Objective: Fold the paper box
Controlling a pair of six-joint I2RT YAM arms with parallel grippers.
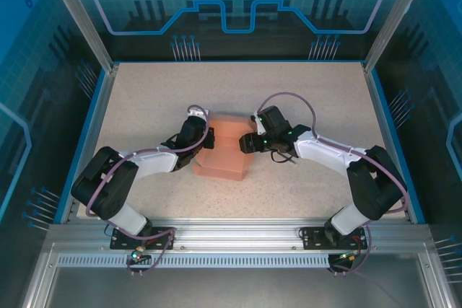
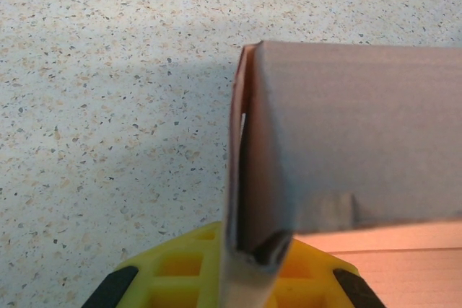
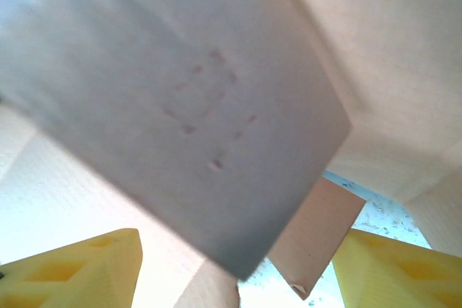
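At the near edge a ribbed aluminium rail (image 1: 231, 247) carries both bases. The black-and-white arms (image 1: 144, 164), trailed by looping lilac cables (image 1: 289, 95), reach inward and meet over the middle of the counter (image 1: 144, 91), a flat beige slab with fine dark and tan speckles.

There lies the box (image 1: 224, 158), of thin, matte, salmon-pink cardboard. It is partly folded, with flat stepped panels on the near side and raised walls behind.

The left gripper (image 1: 203, 135) is at the box's left side. In the left wrist view its yellow, ribbed fingers (image 2: 180, 272) are pressed together on a thin upright wall of the box (image 2: 361, 128). The wall's doubled edge is pinched between them. The wall is smooth and square-cornered, and it throws a soft shadow on the counter (image 2: 108, 106).

The right gripper (image 1: 247, 142) is at the box's right side, opposite. In its wrist view the yellow fingers (image 3: 79, 272) stand wide apart, and neither presses on card. A narrow strip of the box with sharp corners hangs between them. A broad, blurred panel (image 3: 180, 106) with faint dents crosses in front.

Beyond the counter's blue rim stand glossy blue walls (image 1: 231, 5) with printed line patterns.
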